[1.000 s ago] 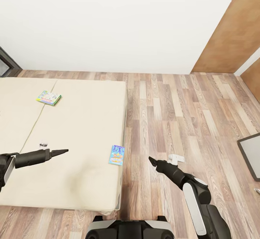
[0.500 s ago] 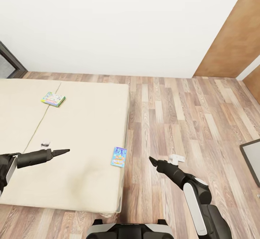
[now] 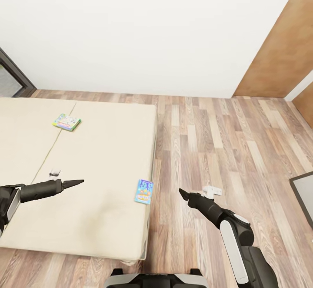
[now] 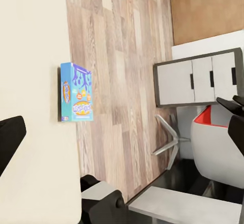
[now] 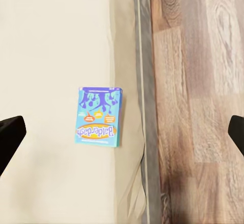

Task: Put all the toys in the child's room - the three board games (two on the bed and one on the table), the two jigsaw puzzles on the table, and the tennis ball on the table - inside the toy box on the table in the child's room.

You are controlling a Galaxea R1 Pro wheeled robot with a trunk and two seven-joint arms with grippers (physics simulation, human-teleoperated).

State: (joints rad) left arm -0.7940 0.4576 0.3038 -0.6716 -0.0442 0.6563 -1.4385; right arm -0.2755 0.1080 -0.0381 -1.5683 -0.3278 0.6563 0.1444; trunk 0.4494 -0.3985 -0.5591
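Two board games lie on the bed [image 3: 87, 157], a low beige mattress. The green-edged multicolour one [image 3: 66, 122] rests far back near the mattress seam. The small blue one [image 3: 144, 191] sits at the bed's right edge, also as the blue box [image 4: 76, 92] in the left wrist view and the blue box [image 5: 98, 117] in the right wrist view. My left gripper [image 3: 78, 182] hovers over the mattress, left of the blue box, open and empty. My right gripper [image 3: 182, 192] hangs over the wooden floor right of that box, open and empty. Its fingertips [image 5: 10, 137] stand wide apart.
A small white part sits at the wrist of my right arm. A grey panel [image 3: 304, 192] pokes in at the right edge. A white wall and brown wood panel [image 3: 278, 44] stand behind. A grey drawer unit [image 4: 198, 79] and a red-white chair [image 4: 216, 148] appear in the left wrist view.
The whole picture has shifted: bed and games sit further right and lower, so the camera moved. Both arms hold the same pose, grippers still open.
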